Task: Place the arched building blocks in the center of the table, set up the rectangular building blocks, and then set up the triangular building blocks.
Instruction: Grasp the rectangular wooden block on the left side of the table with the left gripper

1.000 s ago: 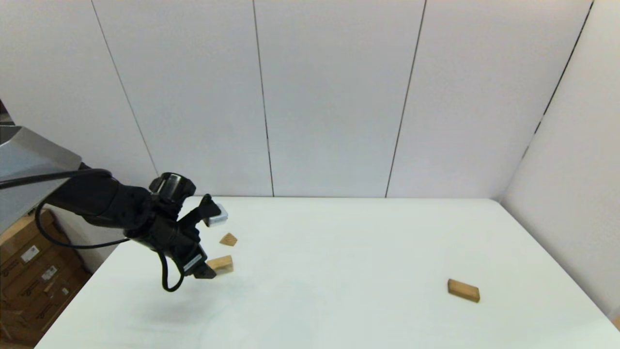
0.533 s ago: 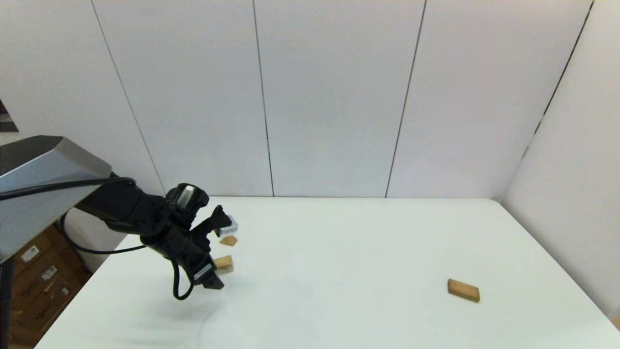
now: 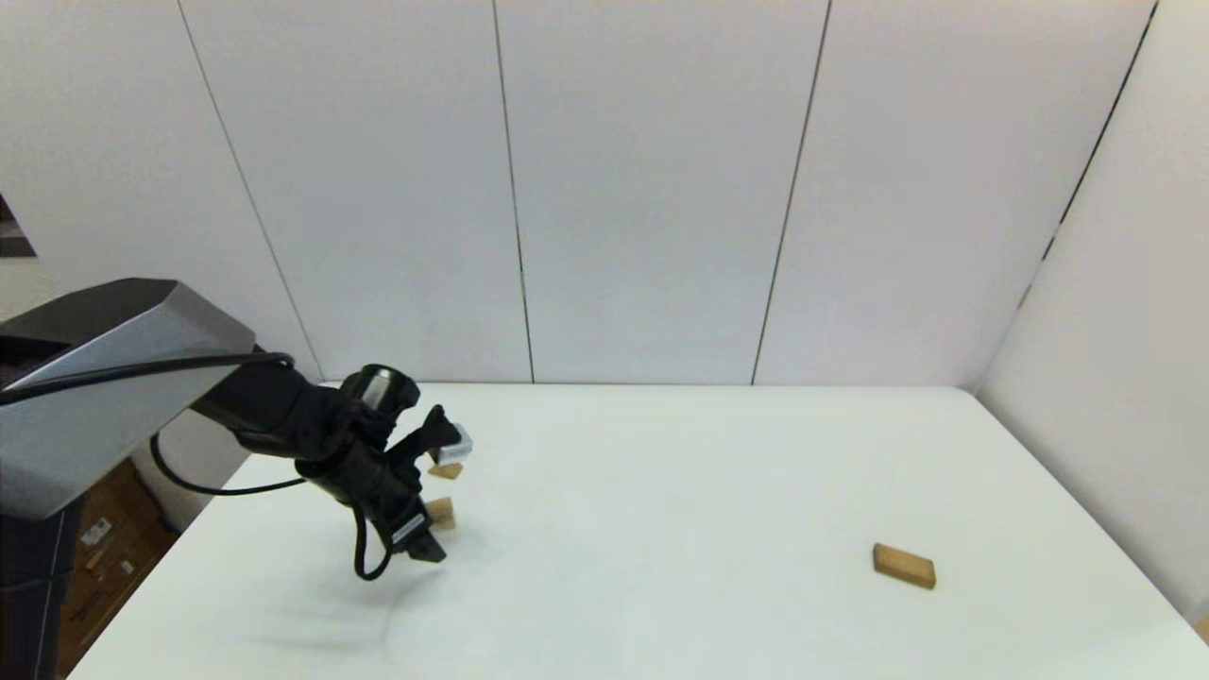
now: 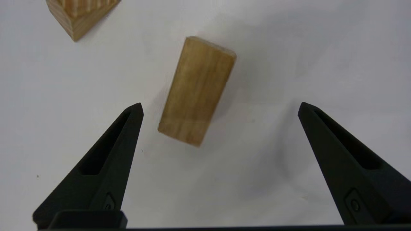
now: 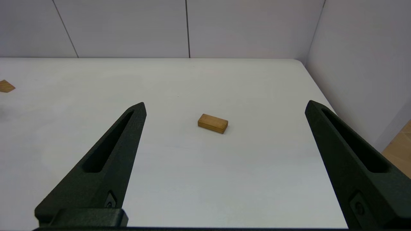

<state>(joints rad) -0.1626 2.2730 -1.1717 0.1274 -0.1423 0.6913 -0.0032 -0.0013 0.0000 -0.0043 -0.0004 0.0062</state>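
Light-wood arched building blocks (image 4: 196,91) lying flat, left tool (image 4: 220,107) spread wide above, right tool (image 5: 224,107) apart.

Three wooden blocks lie on one white table (image 3: 661,491): one arch block (image 3: 440,511) and one small triangle (image 3: 445,470), both near the table's left edge, and one flat rectangle (image 3: 904,566) alone near its right edge. Two grippers appear, one left (image 4: 220,107) and one right (image 5: 224,107).
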